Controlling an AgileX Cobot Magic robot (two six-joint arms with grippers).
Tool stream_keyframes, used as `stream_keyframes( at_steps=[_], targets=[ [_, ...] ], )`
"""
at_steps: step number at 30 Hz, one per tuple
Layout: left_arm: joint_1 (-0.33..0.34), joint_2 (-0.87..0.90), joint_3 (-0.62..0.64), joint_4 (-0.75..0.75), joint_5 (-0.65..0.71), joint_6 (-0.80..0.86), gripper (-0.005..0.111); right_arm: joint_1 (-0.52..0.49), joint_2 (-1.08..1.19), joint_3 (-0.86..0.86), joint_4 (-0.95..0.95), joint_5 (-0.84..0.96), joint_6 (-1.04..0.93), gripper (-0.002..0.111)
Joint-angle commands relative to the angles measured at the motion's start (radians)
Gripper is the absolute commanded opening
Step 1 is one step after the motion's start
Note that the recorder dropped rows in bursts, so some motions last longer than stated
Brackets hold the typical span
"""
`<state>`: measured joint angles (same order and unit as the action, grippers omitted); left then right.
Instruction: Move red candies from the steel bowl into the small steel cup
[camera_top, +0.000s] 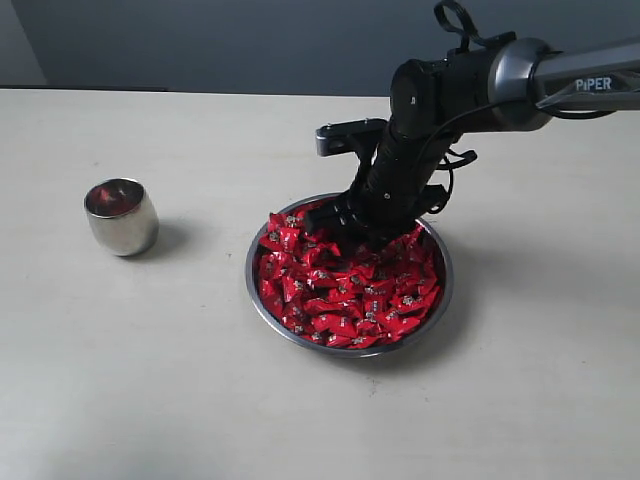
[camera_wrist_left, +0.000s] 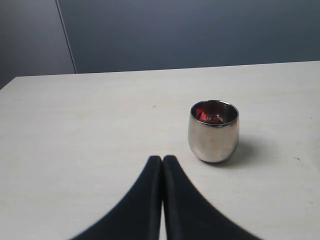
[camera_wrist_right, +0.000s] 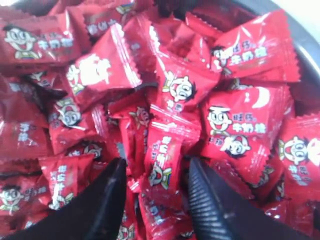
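right tool (camera_wrist_right: 156, 172) spread open, tips among red candies (camera_top: 350, 290) heaped in steel bowl (camera_top: 249, 272). risk: closing pinches several wrappers, extras drop on surface (camera_top: 150, 380) before small steel cup (camera_top: 121, 218). left tool (camera_wrist_left: 162, 162) closed, empty.

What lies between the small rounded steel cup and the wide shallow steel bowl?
Nothing: in the exterior view only bare pale tabletop separates cup and bowl.
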<state>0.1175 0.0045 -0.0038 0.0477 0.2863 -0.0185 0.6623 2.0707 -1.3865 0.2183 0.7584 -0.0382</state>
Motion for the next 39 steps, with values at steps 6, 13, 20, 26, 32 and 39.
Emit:
stream_keyframes(
  at_steps=[6,13,20,26,32,39],
  targets=[
    [0.001,-0.004,0.004,-0.002,-0.002,-0.001,0.000,-0.003,-0.003,0.004,0.019,-0.032,-0.022,0.040],
    [0.001,-0.004,0.004,-0.002,-0.002,-0.001,0.000,-0.003,0.004,0.004,0.019,-0.081,-0.022,0.040],
    [0.001,-0.004,0.004,-0.002,-0.002,-0.001,0.000,-0.003,0.047,0.004,0.019,-0.063,-0.012,0.040],
    [0.001,-0.004,0.004,-0.002,-0.002,-0.001,0.000,-0.003,0.049,0.004,0.014,-0.061,-0.012,0.040],
    [0.001,-0.004,0.004,-0.002,-0.002,-0.001,0.000,-0.003,0.049,0.004,0.014,-0.055,-0.012,0.038],
    [0.001,-0.004,0.004,-0.002,-0.002,-0.001,0.000,-0.003,0.049,0.004,0.014,-0.045,-0.012,0.021]
  ],
)
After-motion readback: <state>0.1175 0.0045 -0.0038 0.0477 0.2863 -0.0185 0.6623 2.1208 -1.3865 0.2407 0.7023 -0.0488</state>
